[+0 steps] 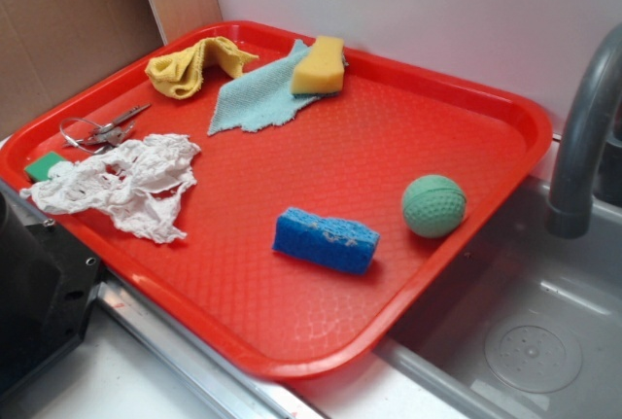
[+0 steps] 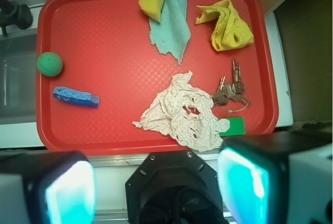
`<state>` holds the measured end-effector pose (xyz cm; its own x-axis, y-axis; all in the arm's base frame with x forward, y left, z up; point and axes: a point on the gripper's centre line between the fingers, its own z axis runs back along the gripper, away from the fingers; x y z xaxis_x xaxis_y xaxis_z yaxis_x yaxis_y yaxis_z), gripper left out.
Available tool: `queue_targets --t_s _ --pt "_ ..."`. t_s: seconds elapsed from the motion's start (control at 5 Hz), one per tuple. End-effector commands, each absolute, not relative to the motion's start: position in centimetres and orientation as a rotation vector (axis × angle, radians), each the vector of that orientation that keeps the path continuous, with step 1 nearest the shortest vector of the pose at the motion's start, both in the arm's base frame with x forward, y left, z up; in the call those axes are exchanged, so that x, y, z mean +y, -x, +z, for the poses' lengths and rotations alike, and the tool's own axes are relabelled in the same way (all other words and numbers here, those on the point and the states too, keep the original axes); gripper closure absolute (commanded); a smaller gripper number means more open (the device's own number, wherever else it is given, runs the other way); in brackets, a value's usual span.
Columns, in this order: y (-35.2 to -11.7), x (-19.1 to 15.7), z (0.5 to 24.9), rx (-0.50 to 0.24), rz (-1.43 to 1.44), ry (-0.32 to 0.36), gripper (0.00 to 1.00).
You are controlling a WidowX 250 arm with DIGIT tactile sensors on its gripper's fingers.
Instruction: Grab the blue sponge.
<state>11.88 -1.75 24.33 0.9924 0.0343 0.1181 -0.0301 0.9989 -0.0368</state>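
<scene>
The gripper [image 2: 156, 182] hangs high above the near edge of the red tray [image 2: 104, 135], pointing straight down with its fingers [image 2: 67, 193] spread wide and nothing between them (only the wrist view shows them). The blue sponge [image 1: 326, 239] lies flat on the tray well away from the gripper, near the green ball [image 1: 434, 206]. A crumpled white cloth [image 2: 182, 112] lies closer to the fingers.

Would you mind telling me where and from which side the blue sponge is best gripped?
Grip the blue sponge across its narrow width near the middle, coming straight down from above. It lies flat on the red tray, long and slim, with open tray along both long sides; the green ball sits clear of one end.
</scene>
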Motion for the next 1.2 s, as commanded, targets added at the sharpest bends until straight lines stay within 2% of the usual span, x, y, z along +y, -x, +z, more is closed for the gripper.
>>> queue_targets --t_s 0.0,0.2,0.4,0.8,1.0 --pt "-11.9 -1.8 24.3 -0.119 0.032 0.035 0.0" --pt "-14.8 -6.8 19.3 -0.143 -0.22 0.013 0.0" --pt "-16.4 -12.3 15.9 -0.221 -0.47 0.002 0.0" --pt "-16.4 -12.3 15.9 -0.221 -0.47 0.002 0.0" --pt "-18.2 -12.6 10.9 -0.176 -0.716 0.053 0.0"
